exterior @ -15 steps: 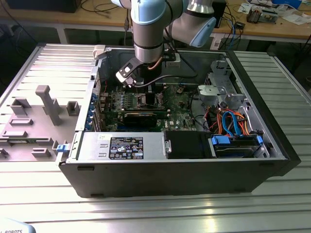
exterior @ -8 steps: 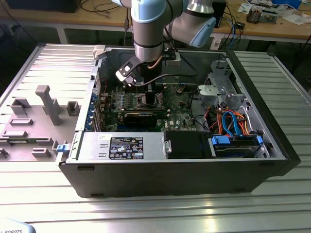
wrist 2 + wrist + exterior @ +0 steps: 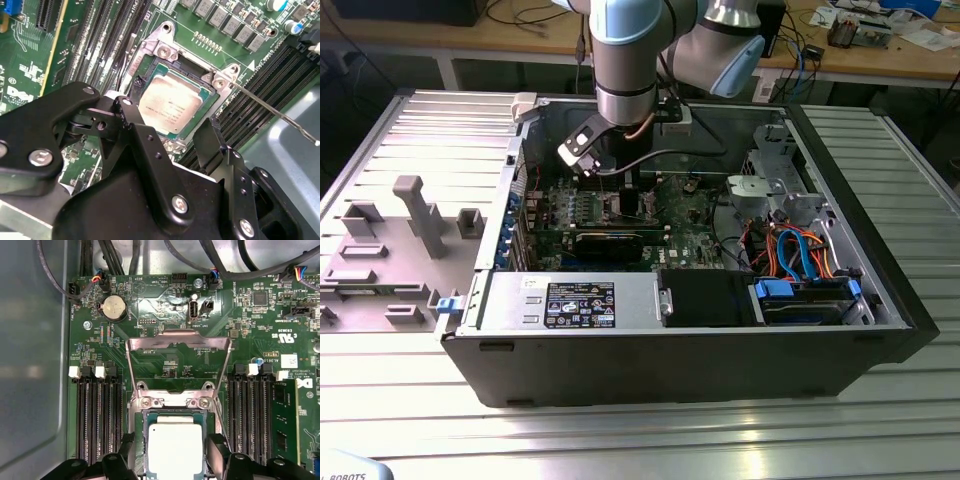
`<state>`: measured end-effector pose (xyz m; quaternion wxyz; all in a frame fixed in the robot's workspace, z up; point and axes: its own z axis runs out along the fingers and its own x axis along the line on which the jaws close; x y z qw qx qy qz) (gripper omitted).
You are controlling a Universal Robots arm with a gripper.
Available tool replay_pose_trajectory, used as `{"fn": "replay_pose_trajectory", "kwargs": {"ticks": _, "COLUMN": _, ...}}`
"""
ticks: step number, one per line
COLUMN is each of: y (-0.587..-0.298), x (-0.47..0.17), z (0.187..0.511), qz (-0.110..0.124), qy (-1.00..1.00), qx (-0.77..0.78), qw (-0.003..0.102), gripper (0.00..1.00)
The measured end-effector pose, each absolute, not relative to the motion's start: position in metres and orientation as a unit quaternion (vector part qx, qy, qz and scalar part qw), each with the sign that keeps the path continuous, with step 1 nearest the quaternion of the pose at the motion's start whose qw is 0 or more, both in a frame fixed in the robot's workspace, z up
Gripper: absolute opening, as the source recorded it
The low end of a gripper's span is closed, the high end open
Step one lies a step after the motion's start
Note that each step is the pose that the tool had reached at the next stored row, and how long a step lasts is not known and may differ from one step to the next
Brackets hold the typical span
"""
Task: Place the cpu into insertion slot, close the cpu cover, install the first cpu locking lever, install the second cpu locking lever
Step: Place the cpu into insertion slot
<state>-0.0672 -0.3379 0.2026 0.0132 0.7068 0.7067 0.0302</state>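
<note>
The cpu (image 3: 175, 450) (image 3: 170, 102), a silvery square chip, lies flat in the insertion slot (image 3: 170, 401) on the green circuit board (image 3: 690, 225). My gripper (image 3: 172, 451) (image 3: 166, 119) hangs low over it inside the computer case (image 3: 620, 195). Its black fingers (image 3: 127, 450) straddle the chip on two opposite sides, with a narrow gap showing at the chip's edge. The cpu cover (image 3: 177, 340), a silver frame with a window, is flipped back and open beyond the slot. A thin wire locking lever (image 3: 270, 110) sticks out, raised, from one corner of the slot.
Rows of black memory slots (image 3: 100, 415) flank the socket, one holding a green module (image 3: 285, 425). A coin battery (image 3: 114, 307) and cables (image 3: 125, 255) lie beyond the cover. The case walls, power supply (image 3: 580, 300) and drive bay wiring (image 3: 800, 255) surround the board. A grey fixture (image 3: 410, 215) stands outside.
</note>
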Motion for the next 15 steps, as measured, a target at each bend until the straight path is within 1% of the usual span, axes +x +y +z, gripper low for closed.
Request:
{"fn": "replay_pose_trajectory", "kwargs": {"ticks": 8, "y": -0.338, "x": -0.067, "z": 0.213, "qz": 0.023, "qy": 0.707, "qx": 0.707, "qw": 0.014, "gripper": 0.68}}
{"fn": "replay_pose_trajectory", "kwargs": {"ticks": 15, "y": -0.338, "x": -0.067, "z": 0.214, "qz": 0.021, "qy": 0.707, "qx": 0.707, "qw": 0.014, "gripper": 0.68}}
